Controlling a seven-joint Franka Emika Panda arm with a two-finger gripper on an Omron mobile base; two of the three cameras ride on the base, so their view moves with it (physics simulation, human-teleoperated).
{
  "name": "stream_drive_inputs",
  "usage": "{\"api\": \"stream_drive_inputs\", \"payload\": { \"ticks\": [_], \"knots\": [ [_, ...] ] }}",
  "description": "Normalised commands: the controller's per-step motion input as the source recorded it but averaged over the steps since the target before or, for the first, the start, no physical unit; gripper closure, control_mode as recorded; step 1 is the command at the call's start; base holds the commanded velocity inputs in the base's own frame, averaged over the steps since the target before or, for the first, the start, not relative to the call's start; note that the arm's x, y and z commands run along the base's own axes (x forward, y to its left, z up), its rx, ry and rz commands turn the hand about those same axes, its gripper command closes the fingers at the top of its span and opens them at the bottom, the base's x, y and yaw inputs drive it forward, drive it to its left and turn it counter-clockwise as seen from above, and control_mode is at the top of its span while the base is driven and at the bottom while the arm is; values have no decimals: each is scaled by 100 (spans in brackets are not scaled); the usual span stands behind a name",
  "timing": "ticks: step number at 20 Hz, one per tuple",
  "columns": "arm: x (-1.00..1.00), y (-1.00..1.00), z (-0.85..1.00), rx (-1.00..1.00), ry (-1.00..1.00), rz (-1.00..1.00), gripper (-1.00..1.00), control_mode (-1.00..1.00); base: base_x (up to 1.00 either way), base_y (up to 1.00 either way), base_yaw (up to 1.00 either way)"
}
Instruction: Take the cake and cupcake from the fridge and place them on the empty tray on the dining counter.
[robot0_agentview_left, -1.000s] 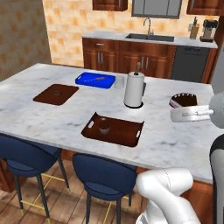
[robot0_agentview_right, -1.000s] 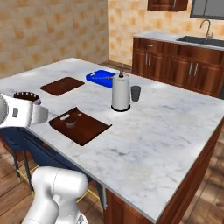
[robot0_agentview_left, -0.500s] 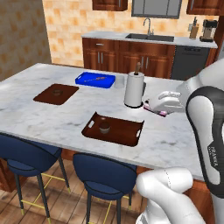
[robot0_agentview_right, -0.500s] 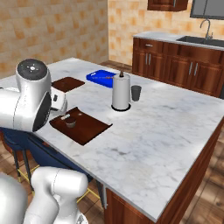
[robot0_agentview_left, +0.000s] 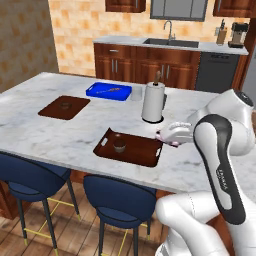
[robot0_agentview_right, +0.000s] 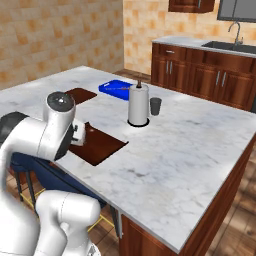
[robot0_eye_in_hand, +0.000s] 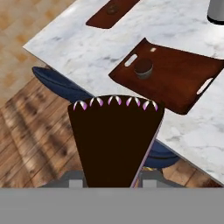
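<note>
Cake (robot0_eye_in_hand: 114, 142), a dark wedge with pink-tipped edge, sits clenched in pincer (robot0_eye_in_hand: 113, 180).

A paper towel roll (robot0_agentview_left: 153, 102) stands beside a blue tray (robot0_agentview_left: 108, 91).

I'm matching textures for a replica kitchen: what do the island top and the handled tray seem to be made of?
The dining counter looks like polished marble: white with grey veining. The tray looks like dark reddish-brown wood or lacquer, smooth and matte, with no grain visible, so plastic is possible.
</note>
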Motion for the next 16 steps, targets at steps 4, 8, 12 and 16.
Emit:
{"api": "stream_drive_inputs", "payload": {
  "ticks": [4, 8, 12, 16],
  "knots": [
    [62, 1, -64, -1, 20, -12, 100, -100, 0, 0, 0],
    [60, 1, -60, -8, 21, -22, 100, -100, 0, 0, 0],
    [68, 0, -32, -13, 10, -20, 100, -100, 0, 0, 0],
    [51, -9, -31, -9, 4, -5, 100, -100, 0, 0, 0]
  ]
}}
